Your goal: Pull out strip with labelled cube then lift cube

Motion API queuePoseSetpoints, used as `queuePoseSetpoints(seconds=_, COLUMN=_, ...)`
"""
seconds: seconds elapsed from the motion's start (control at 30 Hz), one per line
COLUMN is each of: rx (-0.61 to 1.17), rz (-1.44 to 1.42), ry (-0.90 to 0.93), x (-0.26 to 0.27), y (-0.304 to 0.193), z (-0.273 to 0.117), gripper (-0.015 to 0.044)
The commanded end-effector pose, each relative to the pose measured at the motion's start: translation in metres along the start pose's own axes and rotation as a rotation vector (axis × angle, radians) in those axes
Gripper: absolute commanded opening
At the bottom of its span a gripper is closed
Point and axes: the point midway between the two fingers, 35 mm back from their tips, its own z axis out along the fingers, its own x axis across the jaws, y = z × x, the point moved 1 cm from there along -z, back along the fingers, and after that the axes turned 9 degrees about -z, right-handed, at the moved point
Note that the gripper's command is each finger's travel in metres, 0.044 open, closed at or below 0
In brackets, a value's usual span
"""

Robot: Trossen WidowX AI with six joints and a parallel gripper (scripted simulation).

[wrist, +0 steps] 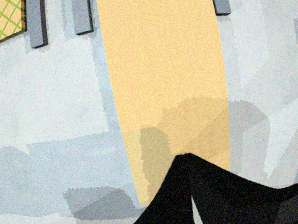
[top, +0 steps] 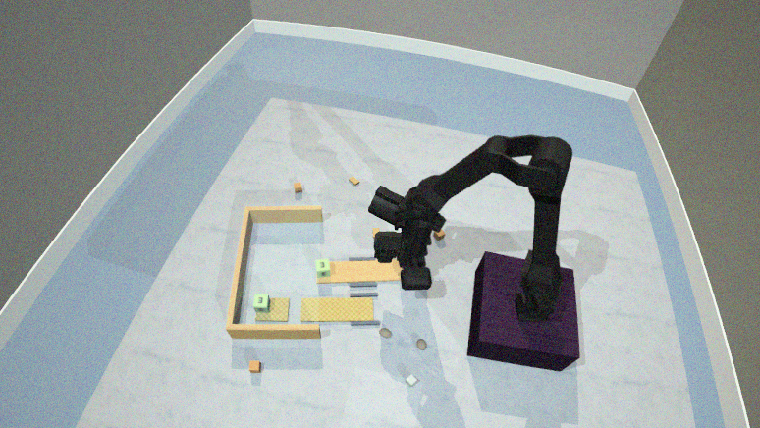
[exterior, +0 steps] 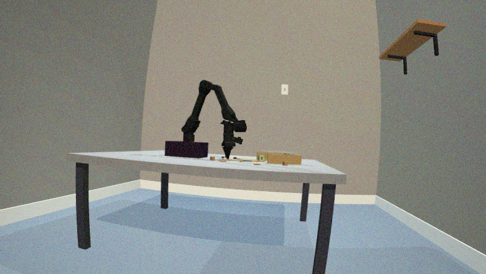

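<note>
1. Pincer (top: 415, 279) (exterior: 227, 158) (wrist: 184, 161): fingers pressed together, nothing pinched. Tips are seen low over the outer end of the plain strip (top: 361, 271) (wrist: 167, 75); firm contact cannot be confirmed.
2. Labelled cube (top: 322, 267) (exterior: 260, 158): carried upright on the plain strip's inner end, at the mouth of the wooden frame (top: 242, 265) (exterior: 284, 158).
3. Step judged in hand: the unbroken strip being drawn out by pressing from above.
4. Slip risk: if pressure is too light, the tips may be slid over the smooth face and the strip left behind. If too heavy, the strip may be jammed or tipped.
5. Cube risk: it may be toppled or shed by a jerky pull, since no restraint is visible.
6. Skew risk: an off-centre drag could wedge the strip against the guide rails (top: 362, 286) (wrist: 82, 17).
7. Mix-up risk: a similar cube (top: 260, 302) sits beyond the gap in the patterned strip (top: 337, 309) (wrist: 10, 20); that strip must be left alone.
</note>
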Motion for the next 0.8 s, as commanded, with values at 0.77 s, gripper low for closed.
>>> queuePoseSetpoints(seconds=0.77, rx=0.02, rz=-0.001, ry=0.016, x=0.011, y=-0.045, z=0.004, gripper=0.0)
